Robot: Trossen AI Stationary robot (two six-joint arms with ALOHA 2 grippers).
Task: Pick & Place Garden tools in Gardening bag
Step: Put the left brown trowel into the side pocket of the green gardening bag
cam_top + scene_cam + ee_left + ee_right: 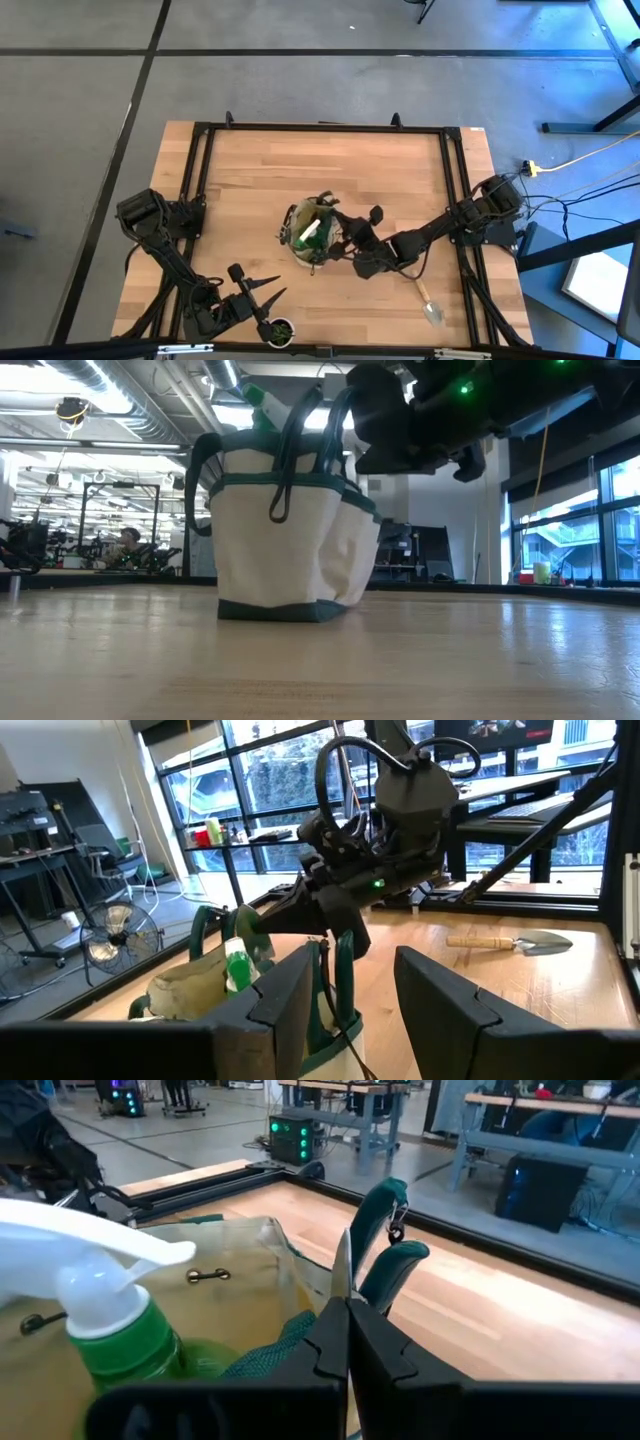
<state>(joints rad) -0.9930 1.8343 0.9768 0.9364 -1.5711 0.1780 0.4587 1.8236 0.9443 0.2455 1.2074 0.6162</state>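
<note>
The gardening bag [312, 235] is seen mid-bench, its contents largely hidden apart from a green spray bottle [120, 1330]. The right gripper [345, 238] is held at the bag's rim, fingers pressed together around a thin metal blade, mostly concealed. The left gripper [262, 297] is parked near the potted plant [280, 331], fingers apart and empty. A trowel [428, 303] lies on the bench [400, 180].

The spray bottle [310, 236] stands in the gardening bag [297, 247], a trowel [429, 303] well right.

Grey floor [80, 150], tall windows [290, 780]
</note>
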